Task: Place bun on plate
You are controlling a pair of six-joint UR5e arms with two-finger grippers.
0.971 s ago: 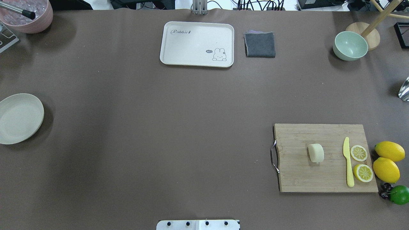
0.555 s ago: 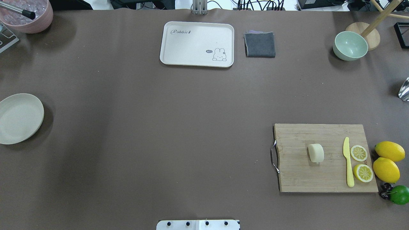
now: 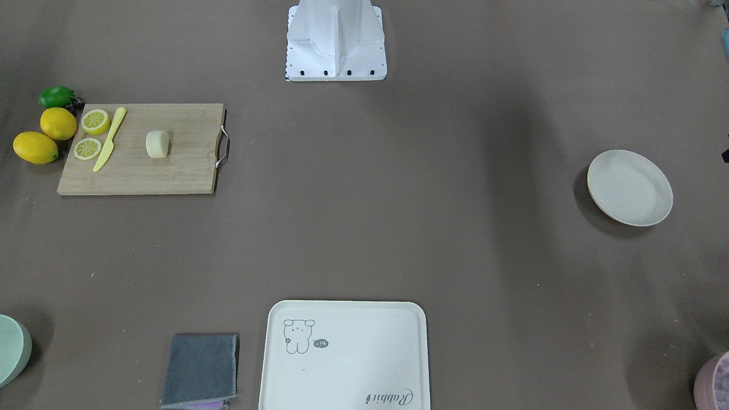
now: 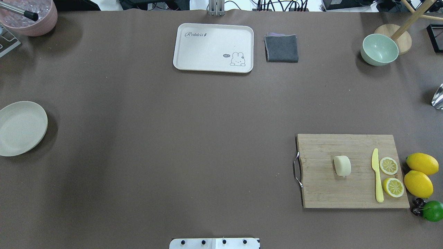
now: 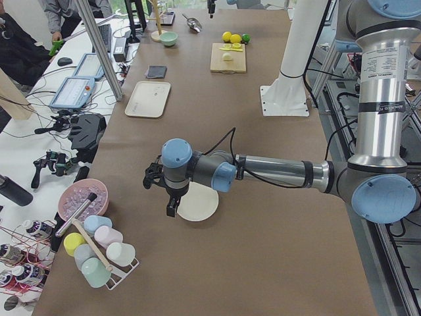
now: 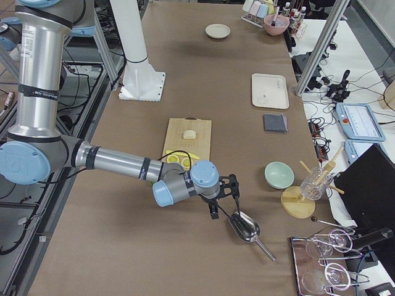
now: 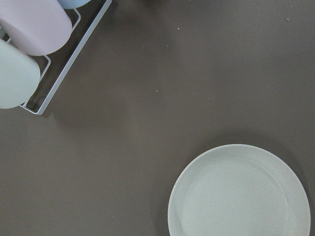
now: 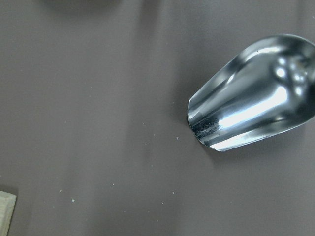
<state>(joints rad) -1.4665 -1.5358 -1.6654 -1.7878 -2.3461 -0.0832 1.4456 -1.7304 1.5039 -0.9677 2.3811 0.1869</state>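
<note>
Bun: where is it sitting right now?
In the overhead view the bun lies on the wooden cutting board at the table's right, just left of the yellow knife; the plate is at the far left edge.

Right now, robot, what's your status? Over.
Left gripper near plate, right gripper near scoop; open or shut unclear. Bun on cutting board, untouched. Open tabletop between bun and plate.

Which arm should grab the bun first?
Right. The bun sits on the cutting board on the robot's right, near the right gripper; the left gripper hangs by the plate at the far end.
</note>
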